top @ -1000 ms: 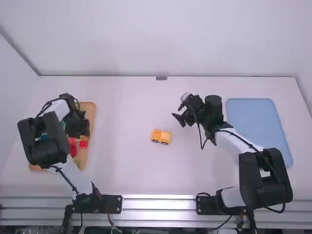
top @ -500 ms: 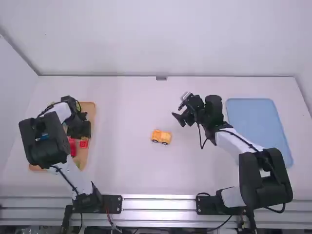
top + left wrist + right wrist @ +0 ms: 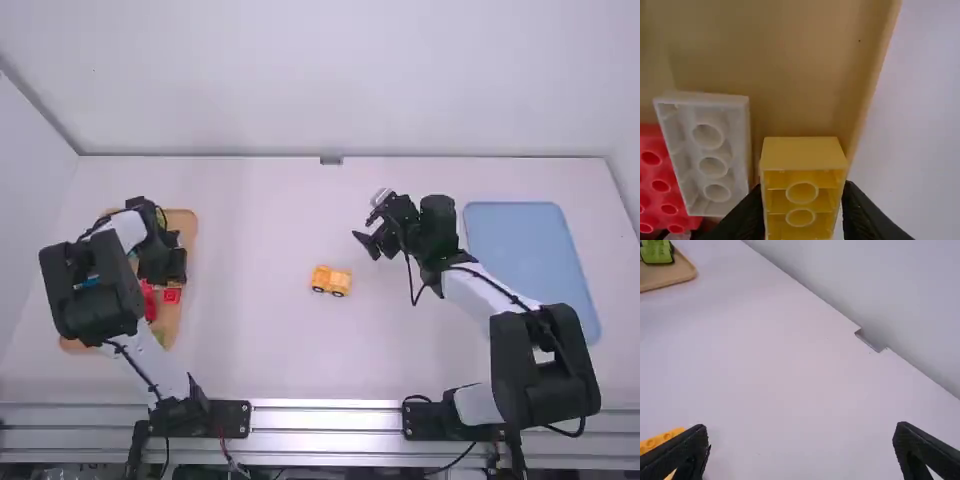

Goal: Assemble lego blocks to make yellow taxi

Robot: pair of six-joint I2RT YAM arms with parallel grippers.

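Block (image 3: 802,154) near tray edge (image 3: 873,80)

A blue tray (image 3: 525,240) lies on the right part of the white table (image 3: 250,330); at the far edge is one small metal piece (image 3: 331,160).

The yellow block (image 3: 805,154) between the left gripper's (image 3: 175,265) fingers runs off the wrist view's edge; near them, a red block (image 3: 659,172) is cropped. One right gripper (image 3: 367,240) finger partly hides the cropped toy car (image 3: 660,441).
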